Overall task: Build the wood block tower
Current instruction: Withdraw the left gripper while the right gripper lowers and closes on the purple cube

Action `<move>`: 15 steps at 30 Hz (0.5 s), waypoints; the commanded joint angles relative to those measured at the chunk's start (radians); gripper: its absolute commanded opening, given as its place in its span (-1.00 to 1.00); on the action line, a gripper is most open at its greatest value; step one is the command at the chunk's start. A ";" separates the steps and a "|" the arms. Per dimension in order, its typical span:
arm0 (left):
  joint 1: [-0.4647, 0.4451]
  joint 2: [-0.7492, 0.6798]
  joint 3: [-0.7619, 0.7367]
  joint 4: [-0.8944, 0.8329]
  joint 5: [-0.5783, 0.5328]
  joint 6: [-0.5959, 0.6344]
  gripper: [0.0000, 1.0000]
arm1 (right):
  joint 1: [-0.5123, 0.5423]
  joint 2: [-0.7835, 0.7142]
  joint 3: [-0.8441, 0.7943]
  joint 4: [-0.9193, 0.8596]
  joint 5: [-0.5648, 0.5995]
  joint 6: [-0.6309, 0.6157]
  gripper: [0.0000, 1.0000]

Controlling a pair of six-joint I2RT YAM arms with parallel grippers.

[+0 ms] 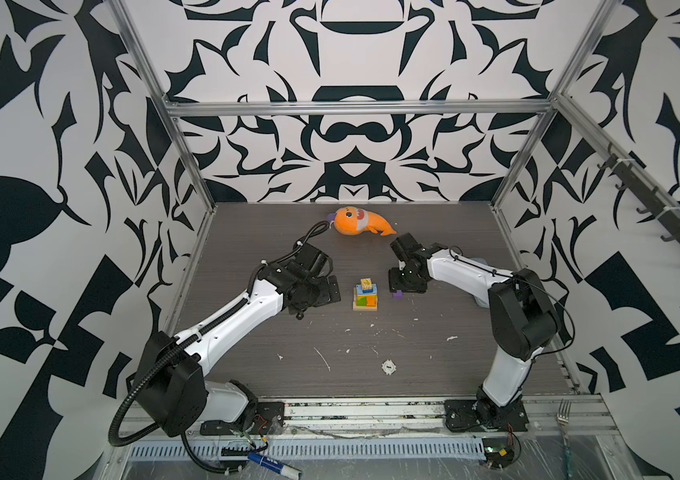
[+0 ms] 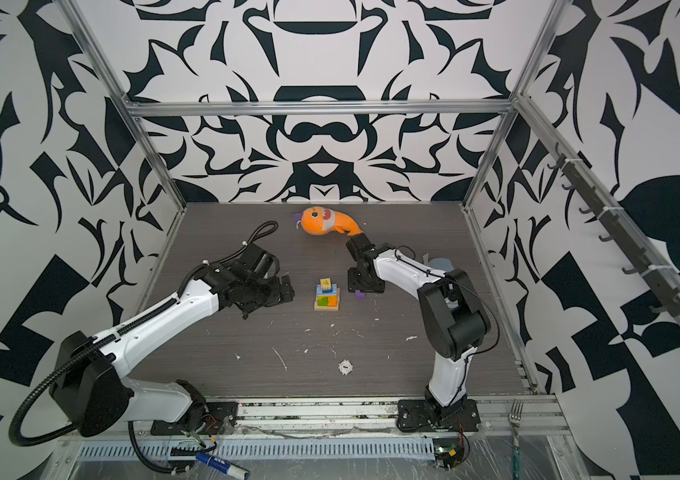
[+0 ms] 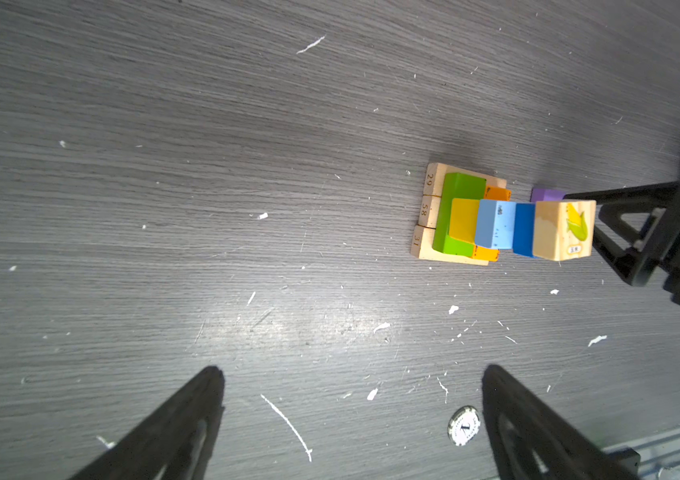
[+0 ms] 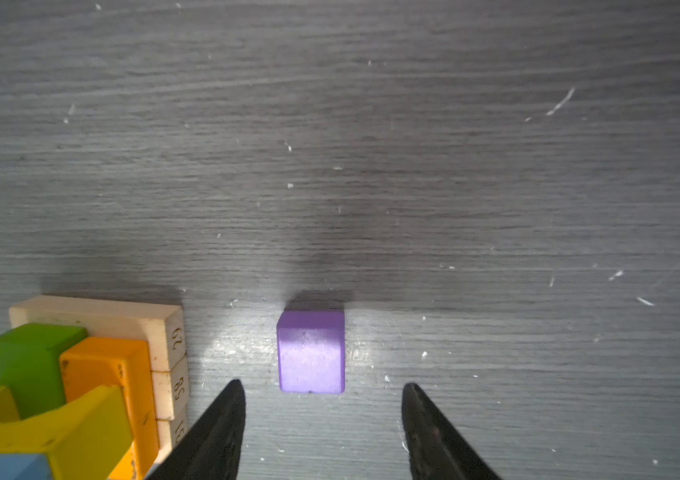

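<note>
Now, the task's thing: the wood block tower (image 1: 365, 296) stands near the middle of the table (image 1: 413, 353), between my two arms in both top views.
Its base: three tan bars (image 3: 425, 212) lie flat side by side, their ends printed 29, 58 and 31.
Next layer: a green brick (image 3: 456, 199) and an orange brick (image 3: 498, 193) rest on the bars.
Upper layers: a yellow brick (image 3: 465, 218), then a light-blue brick (image 3: 496, 224), then a blue cube (image 3: 523, 228).
Top piece: a plain wooden cube (image 3: 564, 228) with a corn picture on one face.
Loose piece: the purple cube (image 4: 311, 353) sits alone on the table just beside the tower's base, on my right arm's side, not touching it.
My right gripper (image 4: 324, 384): it points down at the purple cube with its jaws parted. One fingertip is on each side of the cube's near edge with a gap at both, and I grasp nothing.
My left gripper (image 3: 353, 369): its jaws are spread wide and empty, on the tower's other side and clear of it.
Far end: an orange plush fish (image 1: 357, 222) lies well apart from the tower.
Near side: a round white token (image 3: 463, 426) lies flat on the table.
Tabletop: dark grey wood grain, flecked with white scuffs.
</note>
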 commanded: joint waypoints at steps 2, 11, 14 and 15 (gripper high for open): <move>0.006 -0.022 -0.013 0.001 0.006 -0.005 0.99 | 0.000 0.004 0.038 0.009 -0.003 0.022 0.25; 0.008 -0.023 -0.017 0.002 0.011 -0.010 1.00 | 0.002 0.040 0.041 0.013 -0.001 0.028 0.13; 0.008 -0.028 -0.021 0.004 0.011 -0.014 0.99 | 0.005 0.052 0.045 0.010 0.005 0.030 0.08; 0.008 -0.030 -0.023 0.005 0.011 -0.015 0.99 | 0.005 0.056 0.047 0.010 0.006 0.030 0.07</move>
